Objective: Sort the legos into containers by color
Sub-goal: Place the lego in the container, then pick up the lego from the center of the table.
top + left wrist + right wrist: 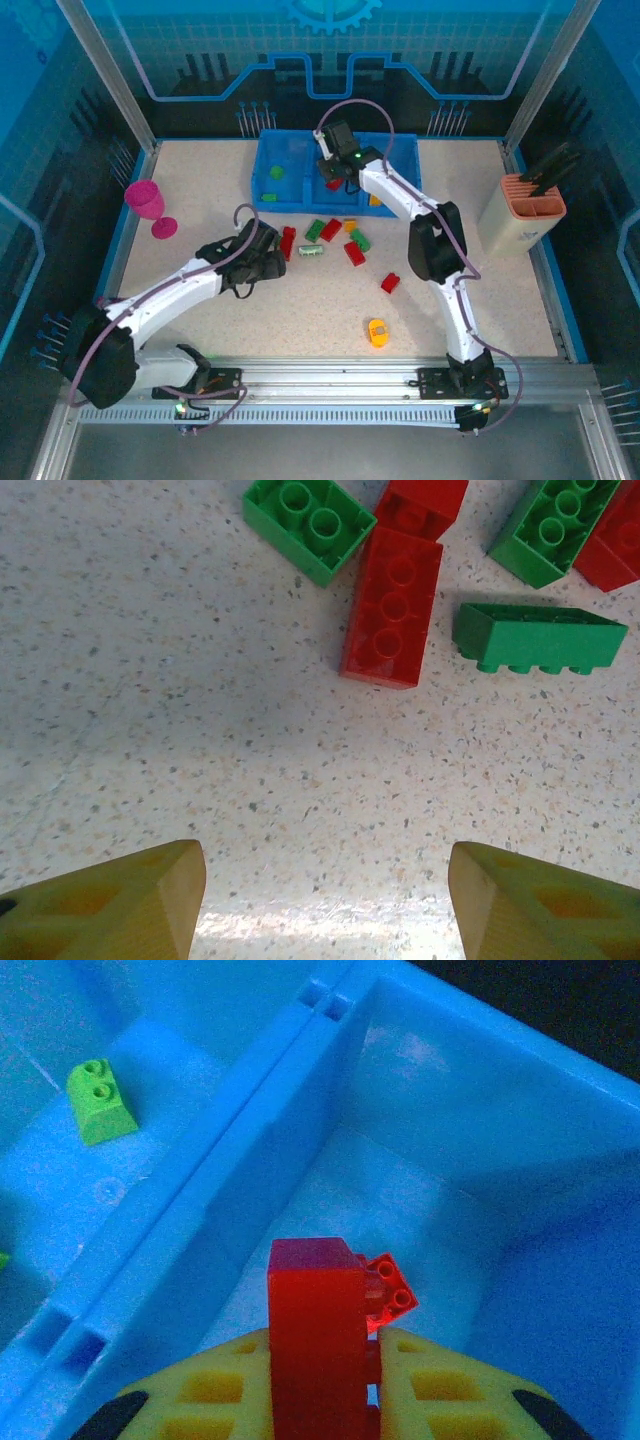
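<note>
The blue tray (300,195) stands at the back centre, and its compartments are the containers. My right gripper (335,180) hangs over the middle one, shut on a red lego (318,1330) held upright. Below it a smaller red lego (392,1295) lies on the floor of that compartment (450,1250). A green lego (100,1100) rests in the left compartment. My left gripper (327,880) stands open low over bare table, just short of a red lego (393,605) with green legos (308,525) (540,635) beside it. From above, the left gripper (272,262) sits left of the loose cluster (331,229).
A magenta cup (145,198) stands at the left, and a beige holder (530,210) with black tools at the right. A lone red lego (390,283) and an orange one (378,331) lie nearer the front. A yellow lego (375,199) is in the right compartment.
</note>
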You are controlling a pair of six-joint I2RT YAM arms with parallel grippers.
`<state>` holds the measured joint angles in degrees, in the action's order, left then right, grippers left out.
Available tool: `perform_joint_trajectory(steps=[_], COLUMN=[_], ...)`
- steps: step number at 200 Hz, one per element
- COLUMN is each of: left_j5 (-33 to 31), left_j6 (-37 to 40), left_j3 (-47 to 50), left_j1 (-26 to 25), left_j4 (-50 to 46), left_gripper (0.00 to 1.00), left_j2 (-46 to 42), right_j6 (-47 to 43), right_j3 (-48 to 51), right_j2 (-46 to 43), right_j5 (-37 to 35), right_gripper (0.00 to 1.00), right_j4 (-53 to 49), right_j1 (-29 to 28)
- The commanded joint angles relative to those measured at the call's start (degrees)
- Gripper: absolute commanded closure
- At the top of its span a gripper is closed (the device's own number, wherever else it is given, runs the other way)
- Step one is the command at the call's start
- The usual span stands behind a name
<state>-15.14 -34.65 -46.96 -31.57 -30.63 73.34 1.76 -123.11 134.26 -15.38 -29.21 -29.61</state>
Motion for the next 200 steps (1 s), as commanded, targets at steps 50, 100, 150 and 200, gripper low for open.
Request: perform_joint_trajectory(steps=[50,100,150,200], left_j5=[1.2,0.2,-0.5,2.3], left_j6=[0.6,2.3,4.6,4.9], left_j3=[-3.2,-7.3,-11.6,-13.6], left_j1=[-0.3,-0.2,0.8,2.1], left_j4=[9.1,12.2,11.9,12.7], left_gripper=[0.33,0.34,0.34,0.43], left_j2=[12.4,20.3,27.6,32.1], right_j6=[-1.3,-1.7,-1.6,2.5], right_j3=[-2.1,1.0,10.5,28.9], right_j2=[3.6,-0.6,-11.9,-28.5], right_j5=[-0.6,1.4,2.4,0.2], right_gripper=[0.64,0.57,0.53,0.46], right_j4=[0.4,1.1,3.1,5.6], right_j1=[-0.2,-0.4,-1.3,-1.2])
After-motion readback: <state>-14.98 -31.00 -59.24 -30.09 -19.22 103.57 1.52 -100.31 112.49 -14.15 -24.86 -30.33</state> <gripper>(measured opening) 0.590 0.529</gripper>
